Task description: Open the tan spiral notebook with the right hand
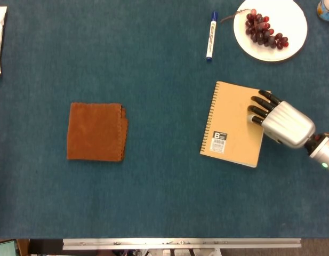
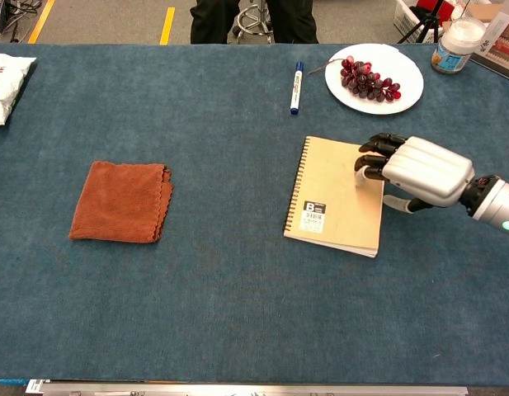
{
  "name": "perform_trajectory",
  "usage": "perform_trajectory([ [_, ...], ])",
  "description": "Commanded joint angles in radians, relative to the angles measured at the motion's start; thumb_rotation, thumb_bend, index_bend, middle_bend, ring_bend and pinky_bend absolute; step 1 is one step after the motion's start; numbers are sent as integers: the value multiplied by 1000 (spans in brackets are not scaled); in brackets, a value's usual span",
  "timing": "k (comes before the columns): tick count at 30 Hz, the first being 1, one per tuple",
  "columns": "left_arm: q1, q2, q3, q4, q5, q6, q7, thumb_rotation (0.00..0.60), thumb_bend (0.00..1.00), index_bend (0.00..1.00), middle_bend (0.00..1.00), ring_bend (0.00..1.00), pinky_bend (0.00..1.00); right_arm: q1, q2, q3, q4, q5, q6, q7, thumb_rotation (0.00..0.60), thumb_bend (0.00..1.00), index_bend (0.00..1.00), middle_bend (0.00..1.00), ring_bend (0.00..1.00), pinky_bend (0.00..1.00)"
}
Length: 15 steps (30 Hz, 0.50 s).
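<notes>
The tan spiral notebook (image 1: 233,123) lies closed and flat just left of the right hand (image 1: 281,121), whose curled fingertips (image 1: 256,110) press on the cover's free edge, holding nothing. My worry is they just shove the book sideways instead of catching the cover. Its long axis runs away-to-near, slightly tilted, spiral on the side away from the hand.
</notes>
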Motion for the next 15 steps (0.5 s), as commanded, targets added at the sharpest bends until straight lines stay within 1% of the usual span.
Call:
perform_trajectory([
  [1,1,2,1,-1,1,0,-1,600,262,157,106,100,55,1,-34,1,44,-13,38,28,600,333,376,312,166,138],
  [6,2,8,2,-7,5,2,-10,600,262,157,106,100,55,0,-80,6,106,-19,88,61,600,339,381,333,201,168],
  [12,-1,16,2,-13,13,2,-21,600,263,157,106,100,55,5,-130,24,161,-13,138,102,600,361,459,362,242,206],
  [15,-2,23,1,-19,14,2,-24,600,262,157,106,100,55,14,-150,34,175,-7,147,115,600,390,498,375,260,231],
])
